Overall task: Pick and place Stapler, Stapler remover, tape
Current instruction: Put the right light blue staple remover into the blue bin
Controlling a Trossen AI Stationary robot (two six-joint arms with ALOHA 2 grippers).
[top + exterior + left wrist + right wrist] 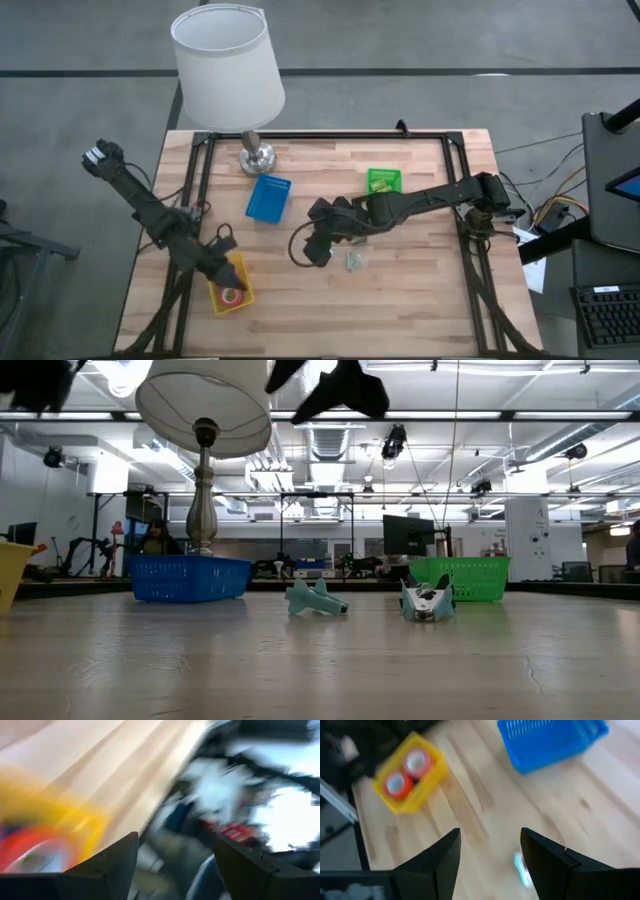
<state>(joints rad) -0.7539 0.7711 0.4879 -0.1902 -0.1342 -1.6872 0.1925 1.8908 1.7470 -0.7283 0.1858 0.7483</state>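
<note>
Your left pincer (228, 272), jaws apart and empty, sits over the yellow tray (229, 288) holding both tape rolls (406, 773). Right pincer (312, 250), apart and empty, hovers over the bench (420, 300); lower squarely onto the teal toy plane.

1. The high camera is looking down at a slant on the whole bench (420, 290).
2. The low camera is sitting at bench height, facing the lamp (203, 420).
3. Each wrist camera is looking past its own arm's fingers.
4. High, low and right wrist views are sharing the blue basket (268, 197) beside the lamp.
</note>
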